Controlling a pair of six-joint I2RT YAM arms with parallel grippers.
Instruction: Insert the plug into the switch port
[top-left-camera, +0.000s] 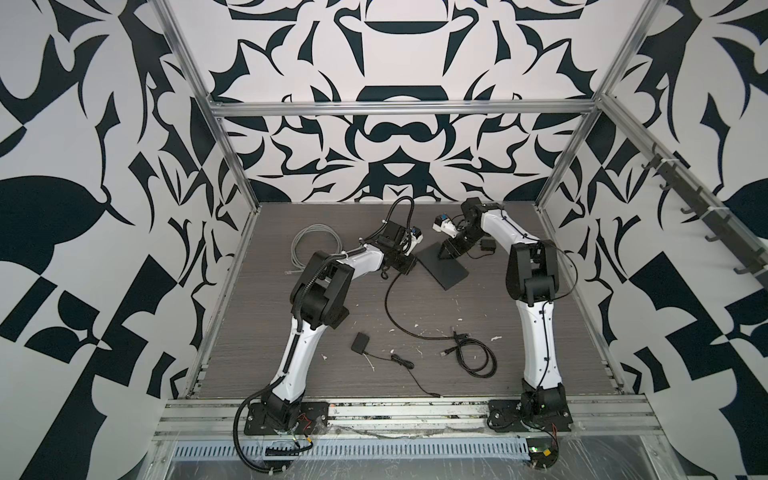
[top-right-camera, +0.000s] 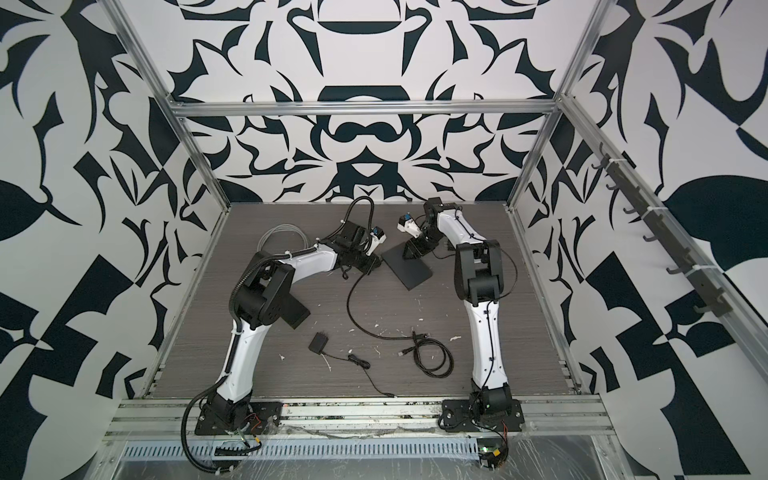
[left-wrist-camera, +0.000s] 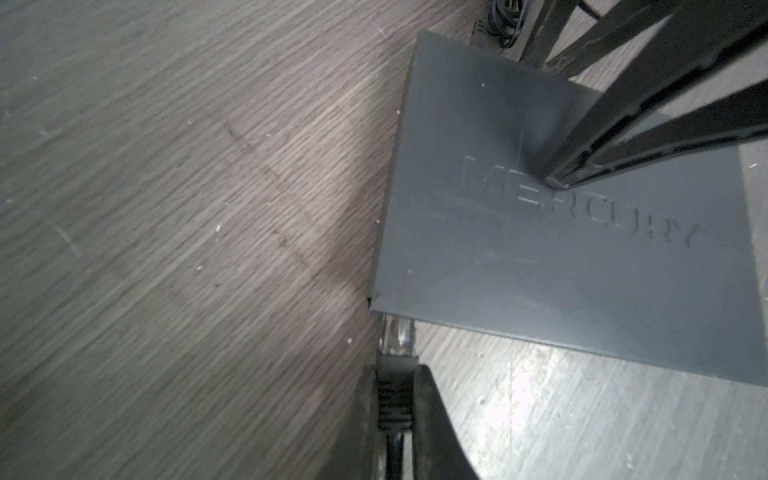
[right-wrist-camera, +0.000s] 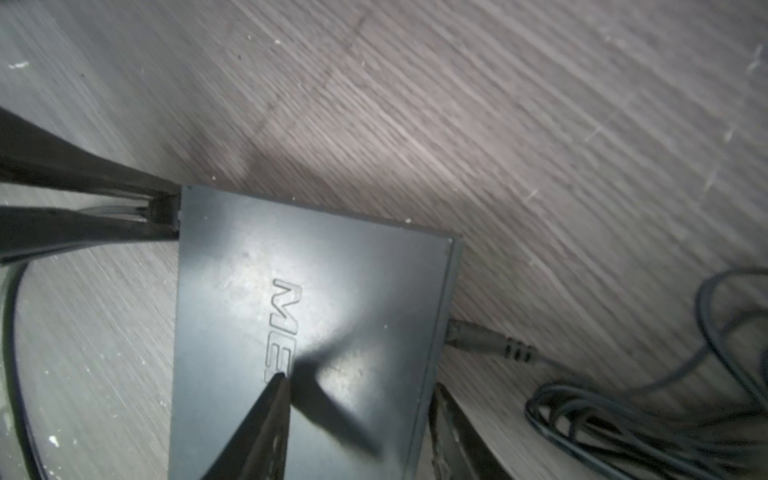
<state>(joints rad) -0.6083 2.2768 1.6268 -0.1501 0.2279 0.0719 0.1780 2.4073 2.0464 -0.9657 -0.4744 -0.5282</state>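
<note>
The switch (left-wrist-camera: 561, 270) is a flat dark grey box marked MERCURY, lying at the back middle of the table in both top views (top-left-camera: 442, 266) (top-right-camera: 409, 266). My left gripper (left-wrist-camera: 395, 368) is shut on the plug (left-wrist-camera: 395, 390), a black boot with a clear tip. That tip touches the switch's side wall at one corner, and the port is hidden. My right gripper (right-wrist-camera: 359, 384) stands open astride the switch's back edge. One of its fingertips (right-wrist-camera: 280, 380) rests on the lid. Its second finger stands beside the back wall.
A grey barrel connector (right-wrist-camera: 478, 336) is plugged into the switch's back wall, and its dark cable is bundled (right-wrist-camera: 623, 428) beside it. A grey coiled cable (top-left-camera: 316, 241) lies at the back left. A black adapter (top-left-camera: 359, 343) and a black coiled cable (top-left-camera: 478, 353) lie near the front.
</note>
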